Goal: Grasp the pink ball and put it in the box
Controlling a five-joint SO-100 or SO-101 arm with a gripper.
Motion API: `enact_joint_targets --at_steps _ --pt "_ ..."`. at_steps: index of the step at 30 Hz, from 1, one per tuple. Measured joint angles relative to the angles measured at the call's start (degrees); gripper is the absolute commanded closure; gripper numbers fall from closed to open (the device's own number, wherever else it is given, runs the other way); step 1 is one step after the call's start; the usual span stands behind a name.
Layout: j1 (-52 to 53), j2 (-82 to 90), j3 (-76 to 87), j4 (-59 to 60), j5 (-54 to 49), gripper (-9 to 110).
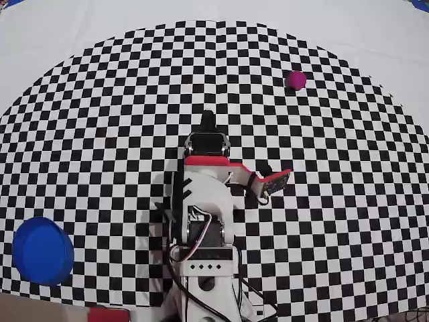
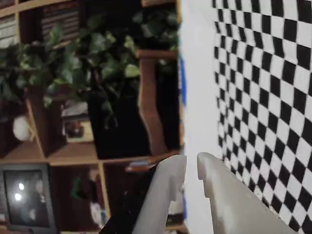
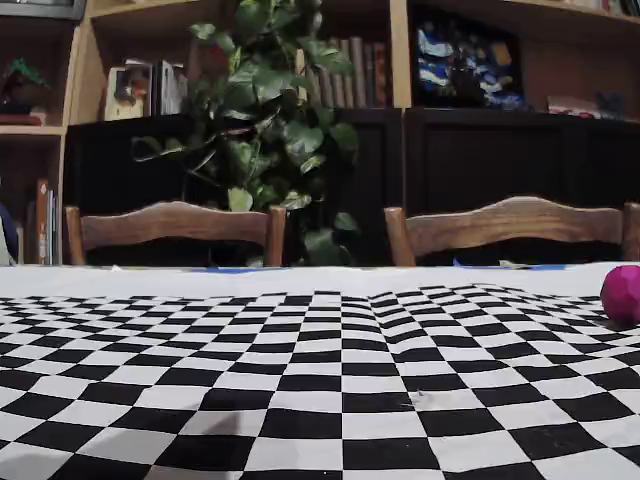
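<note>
The pink ball [image 1: 295, 80] lies alone on the checkered cloth [image 1: 100, 121], upper right in the overhead view and well apart from the blue box [image 1: 42, 250] at lower left. The fixed view catches only the ball [image 3: 622, 293] at its right edge, not the box. The wrist view shows the gripper [image 2: 191, 163] with its fingers slightly apart and empty. No writing is legible.

Overhead view: straight down, high; arm base [image 1: 204, 268] at 6 o'clock, checkered cloth [image 1: 100, 134] fills frame.
Wrist view: rolled sideways, looking past the finger tips [image 2: 170, 170] toward the bookshelf [image 2: 39, 151].
Fixed view: table level, close to cloth, facing chairs [image 3: 175, 225].
Shared: cloth in all; houseplant [image 3: 270, 130] in wrist and fixed.
</note>
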Motion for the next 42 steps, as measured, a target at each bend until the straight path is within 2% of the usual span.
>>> enact_joint_targets --at_steps 5,9,17,25,30,34,37,42 --pt "0.70 0.00 0.00 -2.11 -0.62 101" --pt "0.88 0.00 0.00 -2.29 -8.09 101" --pt "0.70 0.00 0.00 -5.36 -38.94 101" --pt "0.70 0.00 0.00 -1.67 -73.13 101" --pt "0.70 0.00 0.00 -1.23 -85.69 101" --pt "0.70 0.00 0.00 -0.70 -87.98 100" --pt "0.70 0.00 0.00 -0.18 -88.24 82" --pt "0.70 -0.44 0.00 -0.18 -88.24 67"
